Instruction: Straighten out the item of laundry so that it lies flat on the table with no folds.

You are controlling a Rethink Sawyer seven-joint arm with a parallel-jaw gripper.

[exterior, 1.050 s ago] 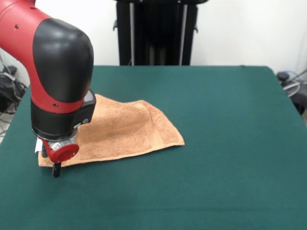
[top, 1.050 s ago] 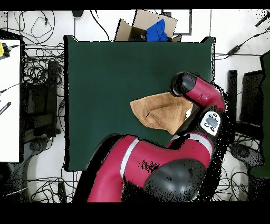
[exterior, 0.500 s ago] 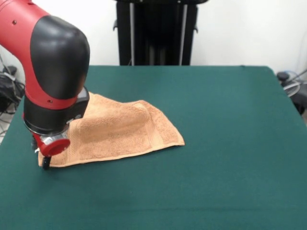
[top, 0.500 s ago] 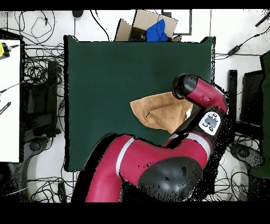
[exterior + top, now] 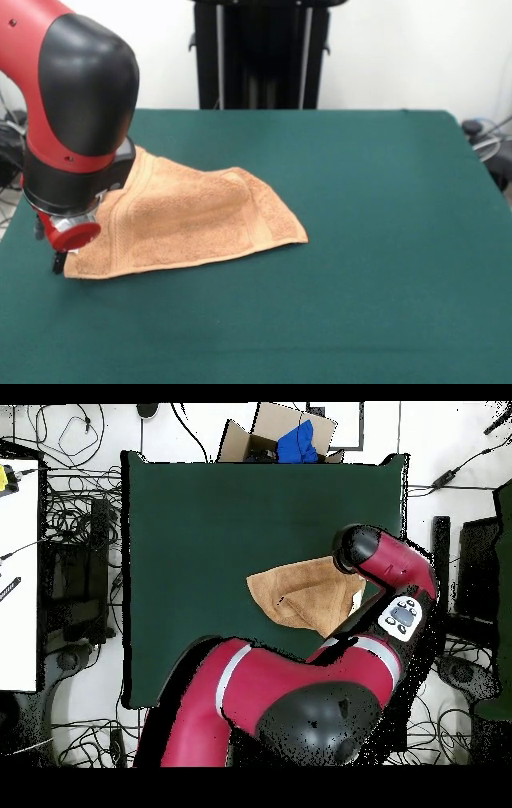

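The item of laundry (image 5: 192, 220) is a peach-orange towel lying left of centre on the green table (image 5: 384, 240). It is not flat: a raised fold runs across its middle and its shape tapers toward the right corner. The gripper (image 5: 58, 262) hangs under the red and black wrist, low over the table, just beside the towel's near-left corner. Only its dark tip shows. In the overhead view the towel (image 5: 300, 596) lies near the right edge of the table (image 5: 200, 534), and the arm's wrist covers the gripper.
A black stand (image 5: 260, 56) rises behind the table's far edge. Beyond the table in the overhead view are a cardboard box holding blue cloth (image 5: 290, 434), cables on the floor and a white desk (image 5: 18, 574).
In the front view the wrist and gripper have slid left, from over the towel's near-left corner to just past its edge. More of the towel shows; its shape looks unchanged.
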